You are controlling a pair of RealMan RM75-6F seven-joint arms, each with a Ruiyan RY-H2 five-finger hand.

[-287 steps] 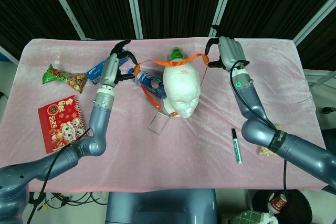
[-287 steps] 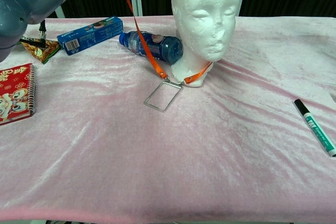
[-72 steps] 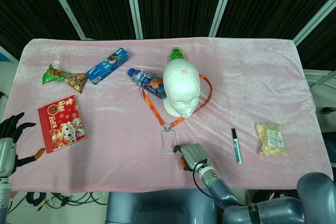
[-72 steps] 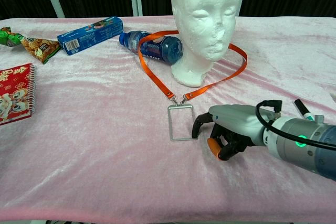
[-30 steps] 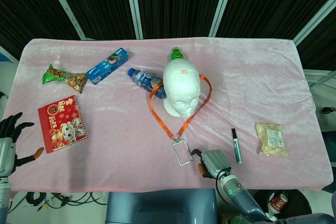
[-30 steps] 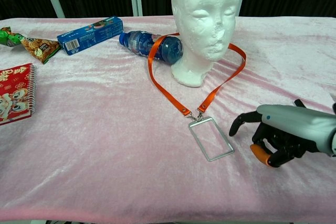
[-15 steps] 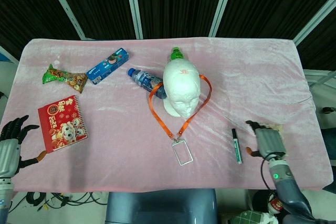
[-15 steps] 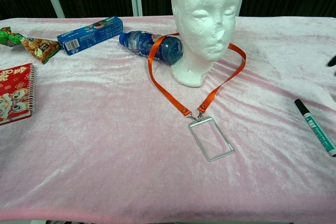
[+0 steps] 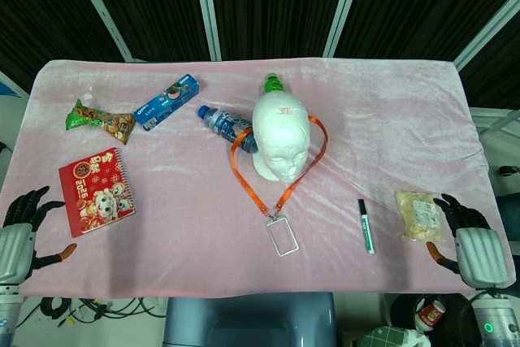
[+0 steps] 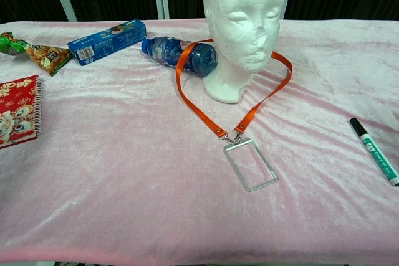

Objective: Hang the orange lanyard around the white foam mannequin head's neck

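Observation:
The white foam mannequin head [image 9: 280, 137] [image 10: 243, 26] stands upright mid-table. The orange lanyard [image 9: 249, 185] [image 10: 198, 111] loops around its neck, both straps running forward along the cloth to a clear badge holder [image 9: 282, 237] [image 10: 250, 164] lying flat. My left hand [image 9: 18, 237] hovers off the table's front left corner, fingers spread, holding nothing. My right hand [image 9: 474, 246] sits off the front right corner, fingers apart and empty. Neither hand shows in the chest view.
A blue bottle [image 9: 228, 127] [image 10: 181, 53] lies behind the head under one strap. A blue biscuit box [image 9: 166, 101], a snack bag [image 9: 101, 119] and a red notebook [image 9: 96, 191] lie at left. A green marker [image 9: 366, 225] [image 10: 376, 151] and a snack packet [image 9: 421, 215] lie at right.
My right hand let go of the badge holder after drawing it forward and right, then withdrew past the table's front right corner. The lanyard now lies still around the neck.

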